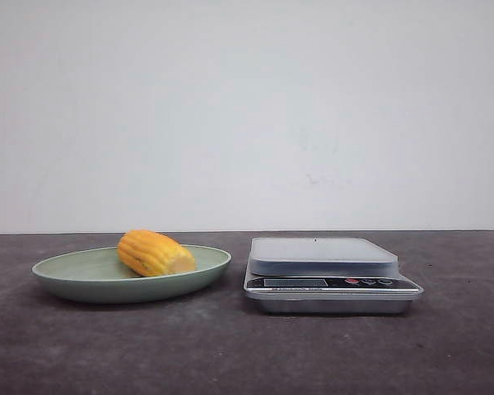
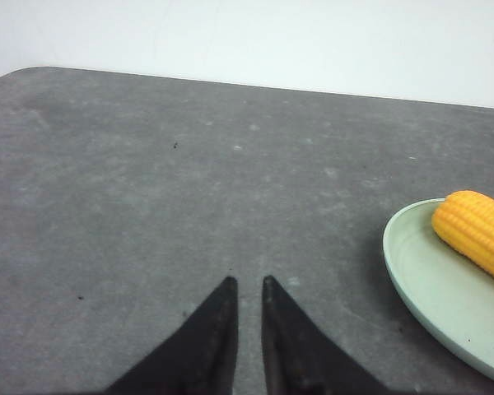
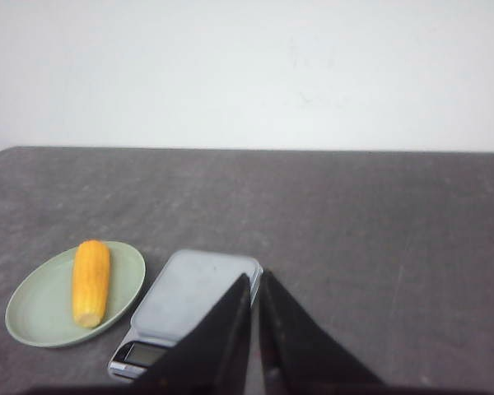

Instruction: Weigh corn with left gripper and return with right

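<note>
The corn [image 1: 154,253] lies on the plate [image 1: 74,271], untouched; both grippers' jaws nearly closed, so the left gripper [image 2: 247,284] must open and reach it

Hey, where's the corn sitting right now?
In the front view the corn lies on its side in the green plate on the left part of the table, just left of the kitchen scale.

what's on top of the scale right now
Nothing. The scale has a bare weighing platform in both the front and right wrist views. The corn lies on the green plate beside it. The display is too small to read, and whatever is under the scale is hidden.
</note>
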